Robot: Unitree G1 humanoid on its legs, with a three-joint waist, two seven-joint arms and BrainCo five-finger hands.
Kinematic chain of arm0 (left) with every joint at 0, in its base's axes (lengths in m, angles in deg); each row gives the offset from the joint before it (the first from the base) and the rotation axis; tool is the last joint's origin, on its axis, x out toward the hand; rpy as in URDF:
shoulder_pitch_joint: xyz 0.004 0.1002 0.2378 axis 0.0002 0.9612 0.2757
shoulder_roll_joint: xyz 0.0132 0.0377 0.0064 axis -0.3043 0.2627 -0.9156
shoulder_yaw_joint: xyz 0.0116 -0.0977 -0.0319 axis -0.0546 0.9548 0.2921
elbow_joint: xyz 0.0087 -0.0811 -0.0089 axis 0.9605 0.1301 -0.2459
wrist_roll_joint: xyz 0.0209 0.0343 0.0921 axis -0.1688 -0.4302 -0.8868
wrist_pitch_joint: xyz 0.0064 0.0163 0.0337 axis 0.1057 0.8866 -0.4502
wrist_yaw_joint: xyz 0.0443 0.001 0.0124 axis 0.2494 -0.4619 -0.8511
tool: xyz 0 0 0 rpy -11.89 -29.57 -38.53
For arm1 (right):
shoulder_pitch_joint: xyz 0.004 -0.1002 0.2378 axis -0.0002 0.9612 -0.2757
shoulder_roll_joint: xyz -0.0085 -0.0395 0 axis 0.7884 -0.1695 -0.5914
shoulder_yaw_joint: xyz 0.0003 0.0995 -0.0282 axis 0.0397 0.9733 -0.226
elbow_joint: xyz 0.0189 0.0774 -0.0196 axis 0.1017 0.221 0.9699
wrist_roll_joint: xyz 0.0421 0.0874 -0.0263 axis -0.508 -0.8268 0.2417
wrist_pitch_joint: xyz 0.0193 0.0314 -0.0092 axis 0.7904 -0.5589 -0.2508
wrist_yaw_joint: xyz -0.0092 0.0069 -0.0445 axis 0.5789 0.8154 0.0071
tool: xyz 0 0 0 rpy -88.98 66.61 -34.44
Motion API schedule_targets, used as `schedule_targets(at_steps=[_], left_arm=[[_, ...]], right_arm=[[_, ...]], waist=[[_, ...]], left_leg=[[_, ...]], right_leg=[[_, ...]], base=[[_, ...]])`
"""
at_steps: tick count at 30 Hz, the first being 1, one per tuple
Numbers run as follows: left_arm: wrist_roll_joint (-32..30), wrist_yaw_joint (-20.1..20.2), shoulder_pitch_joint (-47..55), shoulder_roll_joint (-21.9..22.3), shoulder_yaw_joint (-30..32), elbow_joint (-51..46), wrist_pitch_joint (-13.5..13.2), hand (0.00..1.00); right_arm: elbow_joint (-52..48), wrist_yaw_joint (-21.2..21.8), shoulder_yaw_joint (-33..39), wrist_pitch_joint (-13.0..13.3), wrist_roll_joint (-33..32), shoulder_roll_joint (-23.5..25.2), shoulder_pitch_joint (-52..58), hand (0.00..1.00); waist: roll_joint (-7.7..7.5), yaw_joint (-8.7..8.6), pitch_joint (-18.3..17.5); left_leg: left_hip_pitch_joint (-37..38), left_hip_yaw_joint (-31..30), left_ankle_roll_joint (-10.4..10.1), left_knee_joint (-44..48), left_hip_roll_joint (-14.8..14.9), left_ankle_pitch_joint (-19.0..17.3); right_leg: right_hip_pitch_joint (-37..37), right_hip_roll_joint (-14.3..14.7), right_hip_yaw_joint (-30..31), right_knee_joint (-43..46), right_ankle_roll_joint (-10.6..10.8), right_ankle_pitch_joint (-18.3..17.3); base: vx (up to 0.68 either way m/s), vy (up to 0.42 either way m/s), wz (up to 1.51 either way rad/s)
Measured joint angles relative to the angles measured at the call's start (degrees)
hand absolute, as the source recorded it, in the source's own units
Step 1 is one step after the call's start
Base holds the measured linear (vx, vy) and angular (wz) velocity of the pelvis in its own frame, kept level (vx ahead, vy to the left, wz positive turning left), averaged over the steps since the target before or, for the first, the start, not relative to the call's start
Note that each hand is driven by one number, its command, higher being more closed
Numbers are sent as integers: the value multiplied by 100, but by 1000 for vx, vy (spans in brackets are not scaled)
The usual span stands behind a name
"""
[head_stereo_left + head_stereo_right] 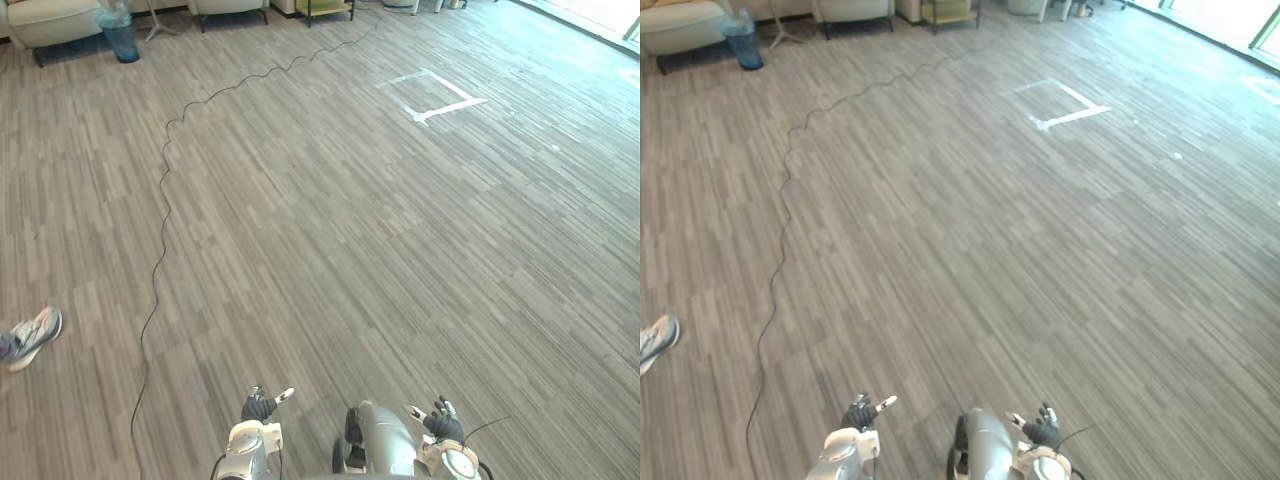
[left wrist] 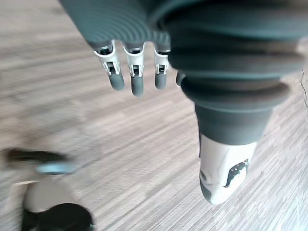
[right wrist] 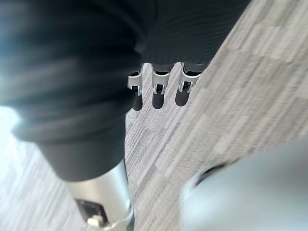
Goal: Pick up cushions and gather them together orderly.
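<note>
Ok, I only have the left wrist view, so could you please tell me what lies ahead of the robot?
Observer: Open floor, then cream armchairs at the far end, towards the left.
Operator: Thank you; is the right hand carrying anything?
Observer: No, the right hand hangs low with relaxed fingers, holding nothing.
Operator: Is anybody close by?
Observer: A person's shoe rests on the floor at the robot's left.
</note>
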Motion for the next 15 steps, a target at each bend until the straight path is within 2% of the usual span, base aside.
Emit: schedule_targets(at_steps=[1, 2, 3, 4, 5, 6, 7, 8, 9, 10, 11, 12, 13, 14, 15], left_arm=[[-2, 20, -22, -35, -27, 59, -1, 0], [-23, 20, -104, -35, 27, 103, 11, 0], [-110, 20, -175, -1, 102, 73, 4, 0], [-122, 13, -170, -1, 137, 65, 1, 0], [-125, 16, -145, -1, 212, 10, 1, 0], [-123, 22, -119, 0, 340, -95, -8, 0], [-122, 28, -49, 13, 477, -259, -12, 0], [-117, 22, -18, 10, 477, -297, -13, 0], [-105, 21, 142, -10, 457, -382, -15, 0], [-100, 27, 182, -10, 434, -384, -15, 0], [-96, 31, 264, -18, 395, -535, -39, 0], [-89, 25, 277, -13, 399, -608, -46, 0], [-60, 19, 293, -18, 397, -689, -138, 0], [-48, 18, 302, -14, 399, -694, -157, 0], [7, 21, 316, -27, 394, -692, -225, 0]], right_arm=[[76, -1, 20, -17, 28, -53, -149, 0], [90, 0, 53, -35, 45, -84, -275, 0], [80, 8, 115, -95, 69, -109, -305, 0], [80, 7, 110, -118, 84, -112, -299, 0], [69, 10, 70, -118, 139, -98, -265, 0], [76, -10, 30, -120, 155, -55, -259, 0], [81, -19, -111, -118, 154, 30, -270, 0], [84, -19, -160, -118, 147, 57, -273, 0], [93, -18, -269, -119, 146, 105, -277, 0], [95, -18, -298, -120, 146, 108, -277, 0], [89, -15, -371, -126, 146, 139, -288, 0], [86, -11, -377, -135, 145, 149, -301, 0], [90, -11, -370, -140, 146, 134, -278, 0], [102, -9, -351, -140, 148, 123, -277, 0], [216, -20, -274, -138, 153, 110, -283, 0]], waist=[[146, 22, -36], [206, -16, 8], [289, -27, 46], [324, -32, 56], [375, -63, 58], [378, -86, 71], [296, 25, 111], [266, 56, 111], [193, 133, 90], [177, 135, 85], [162, 155, 99], [136, 221, 114], [147, 372, 122], [148, 389, 134], [123, 393, 140]], left_leg=[[-3, 15, -272, -2, 108, 195], [-9, -85, -496, 16, 102, 664], [-66, -219, -490, 364, 159, 1412], [-188, -338, -482, 780, 253, 1730], [-662, -719, -481, 1931, 493, 2220], [-1226, -963, -487, 3319, 685, 2131], [-1973, -923, -489, 4872, 877, 1641], [-2166, -903, -472, 5140, 904, 1469], [-2904, -810, -273, 5408, 919, 910], [-3065, -778, -212, 5332, 919, 801], [-3573, -624, -47, 4929, 920, 516], [-3787, -584, 24, 4560, 905, 382], [-4070, -609, -61, 3626, 798, 258], [-4130, -647, -108, 3233, 739, 267], [-4217, -754, -345, 1761, 463, 505]], right_leg=[[-37, 85, -79, 102, -94, -117], [-59, 65, -79, 356, -135, -422], [141, 125, -89, 481, -244, -711], [342, 201, -64, 356, -234, -794], [806, 368, -2, -26, -176, -870], [1292, 574, 114, -459, -150, -887], [1961, 833, 413, -978, -163, -888], [2117, 890, 537, -1107, -178, -895], [2701, 1006, 936, -1539, -215, -917], [2836, 1021, 1035, -1628, -221, -920], [3242, 1062, 1387, -1894, -233, -931], [3441, 1067, 1634, -2015, -232, -945], [3794, 1015, 2115, -2150, -224, -1058], [3920, 977, 2257, -2180, -172, -1109], [4270, 781, 2625, -2283, -57, -1323]], base=[[611, -87, -29], [737, -151, -22], [741, -183, -11], [727, -226, -17], [671, -207, -22], [852, -244, -65], [571, -149, -77], [599, -104, -142], [352, -6, -106], [539, 10, -137], [375, 38, -101], [580, 113, -173], [514, 138, -149], [639, 214, -175], [461, 188, -103]])
